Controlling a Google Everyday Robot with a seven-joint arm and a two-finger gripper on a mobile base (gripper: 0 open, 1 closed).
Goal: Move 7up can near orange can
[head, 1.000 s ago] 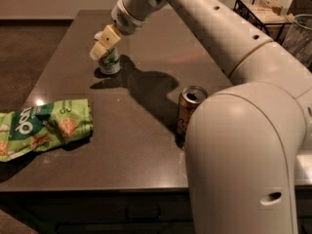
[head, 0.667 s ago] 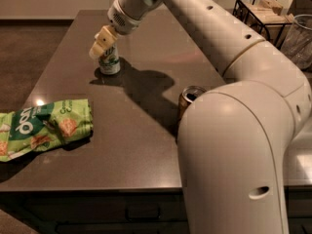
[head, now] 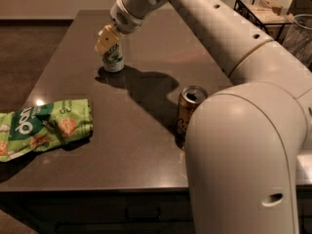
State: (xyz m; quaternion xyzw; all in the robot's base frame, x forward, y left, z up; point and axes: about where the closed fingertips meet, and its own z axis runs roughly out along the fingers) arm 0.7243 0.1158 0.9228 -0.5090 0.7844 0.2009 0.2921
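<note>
Your claw (head: 108, 40) meets the top of the 7up can (head: 114, 62) on the counter (head: 122, 152). From that can, the orange can (head: 189, 112) stands at 4 o'clock, well apart; the snack bag (head: 44, 130) lies at 7 o'clock.

The pale yellow gripper (head: 108, 39) hangs atop the white-and-green can (head: 114, 62); the orange-brown can (head: 186, 115) has a silver top; the bag (head: 44, 129) is green.

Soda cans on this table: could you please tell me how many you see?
2. The 7up can stands toward the far side of the table, right beneath the gripper; the orange can stands nearer, partly hidden by the arm. The arm may hide others.
</note>
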